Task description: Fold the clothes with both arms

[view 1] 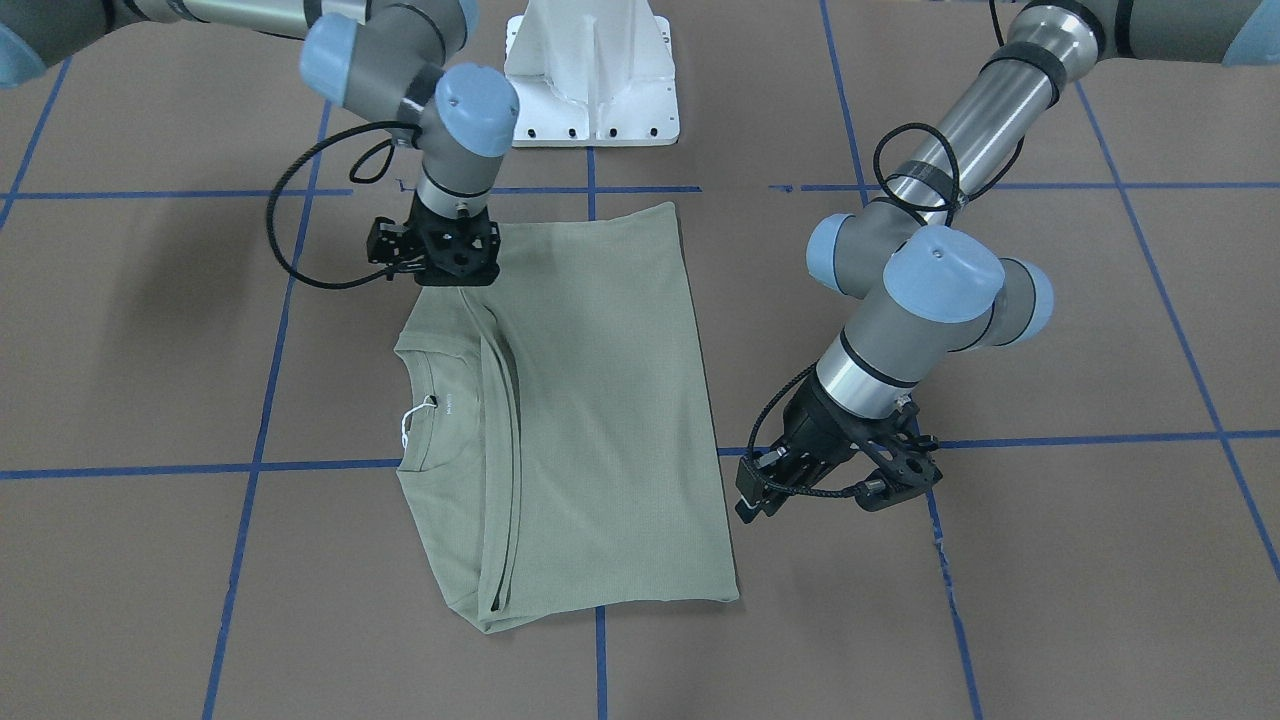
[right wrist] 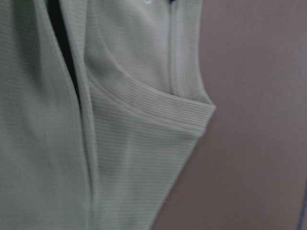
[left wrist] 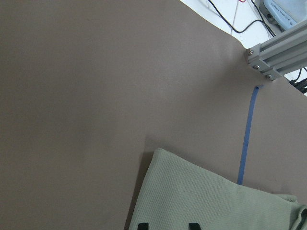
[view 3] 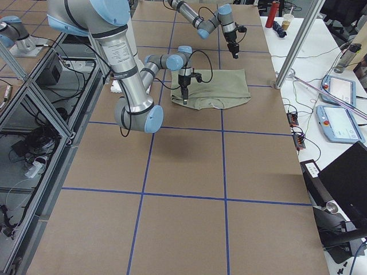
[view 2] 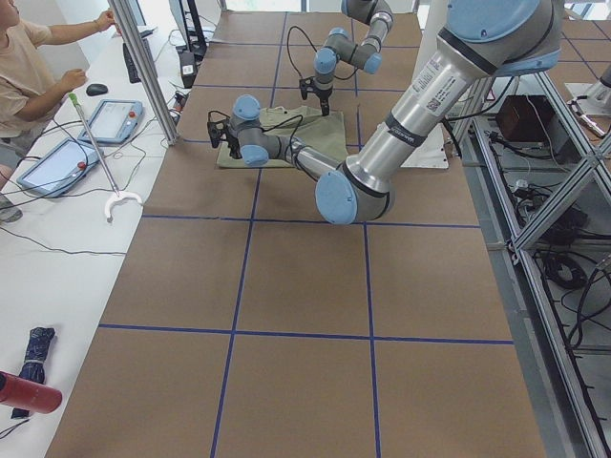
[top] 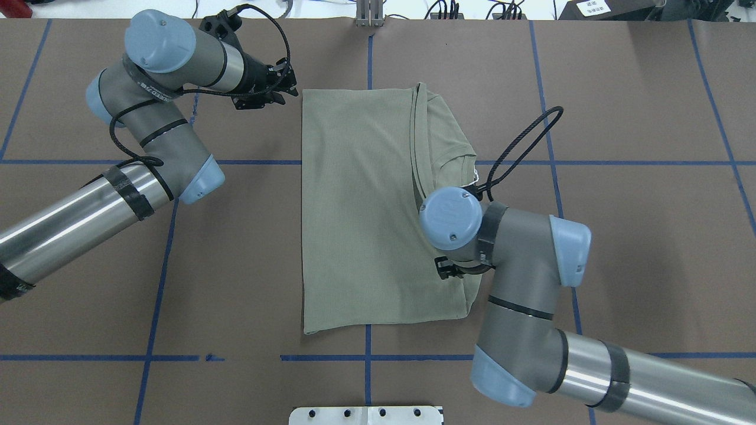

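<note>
the brown desk [top: 638, 248], crossed by a grid of blue tape lines [top: 158, 254], fills every view. the left arm [top: 77, 212] comes in from the desk's left end and bends toward the far edge, while the right arm [top: 525, 277] comes in from the corner at the robot's edge and right end and bends in over the cloth. the pale green shirt [top: 354, 206] lies flat about midway between the left and right ends, a little nearer the far edge than the robot's edge. it is folded into a neat upright rectangle, with a straight folded edge facing the left end and the shoulder layers doubled over on the side facing the right end. a white pedestal base [view 1: 590, 75] stands at the middle of the robot's edge, apart from the shirt. the left gripper [top: 282, 90] sits just beside the shirt corner that points to the far edge and left end; its fingers [left wrist: 142, 225] show as two black tips held apart with only cloth seen between them, so they are released and grasp nothing. the right gripper [view 1: 447, 268] points straight down at the shoulder corner nearest the robot's edge; its fingers are hidden under the wrist, so i cannot tell whether they are clenched or grasping. the ribbed collar [view 1: 425, 372] faces the right end, and a small white neck tag [view 1: 408, 425] lies inside it.
</note>
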Robot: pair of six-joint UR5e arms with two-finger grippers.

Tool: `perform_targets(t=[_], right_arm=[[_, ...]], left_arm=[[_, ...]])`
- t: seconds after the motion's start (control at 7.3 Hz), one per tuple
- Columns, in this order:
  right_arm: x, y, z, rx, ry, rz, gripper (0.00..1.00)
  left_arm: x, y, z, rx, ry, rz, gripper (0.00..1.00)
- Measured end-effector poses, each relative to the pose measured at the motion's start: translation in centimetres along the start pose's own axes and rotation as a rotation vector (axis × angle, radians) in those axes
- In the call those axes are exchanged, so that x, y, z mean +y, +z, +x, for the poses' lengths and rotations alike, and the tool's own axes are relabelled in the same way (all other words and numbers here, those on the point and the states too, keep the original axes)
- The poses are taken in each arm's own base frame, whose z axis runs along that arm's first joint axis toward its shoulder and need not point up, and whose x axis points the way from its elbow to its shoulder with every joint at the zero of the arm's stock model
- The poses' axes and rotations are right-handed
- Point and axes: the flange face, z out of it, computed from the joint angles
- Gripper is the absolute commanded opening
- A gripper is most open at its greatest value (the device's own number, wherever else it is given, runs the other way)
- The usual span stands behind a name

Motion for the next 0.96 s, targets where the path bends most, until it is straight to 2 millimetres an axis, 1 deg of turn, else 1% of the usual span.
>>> perform_targets(t=[0.14,0.27,0.41,0.55,0.69,0.82,0.96], right_arm=[[1.2,0.4,2.7,0.008,-0.028,0.000,1.00],[1.7,0.1,3.4,0.001,-0.027,0.006,1.00],[1.2,-1.1,3.4,-0.018,0.001,0.024,1.00],[-0.3,-2.7,3.2,-0.042,0.035,0.050,1.00],[-2.6,-4.1,2.4,-0.076,0.060,0.087,1.00],[-5.5,-4.6,1.0,-0.127,0.078,0.135,1.00],[-8.3,-3.9,-0.5,-0.170,0.094,0.173,1.00]], left_arm=[[0.1,-0.3,0.3,0.004,0.001,-0.002,0.40],[0.2,-0.5,0.6,0.006,0.002,-0.004,0.40],[0.3,-0.6,0.7,0.009,0.002,-0.007,0.40],[0.4,-0.8,0.8,0.013,0.003,-0.008,0.40],[0.6,-1.3,0.6,0.020,0.006,-0.018,0.40],[0.9,-2.2,-0.2,0.028,0.009,-0.034,0.40],[1.0,-3.1,-1.0,0.035,0.011,-0.048,0.40]])
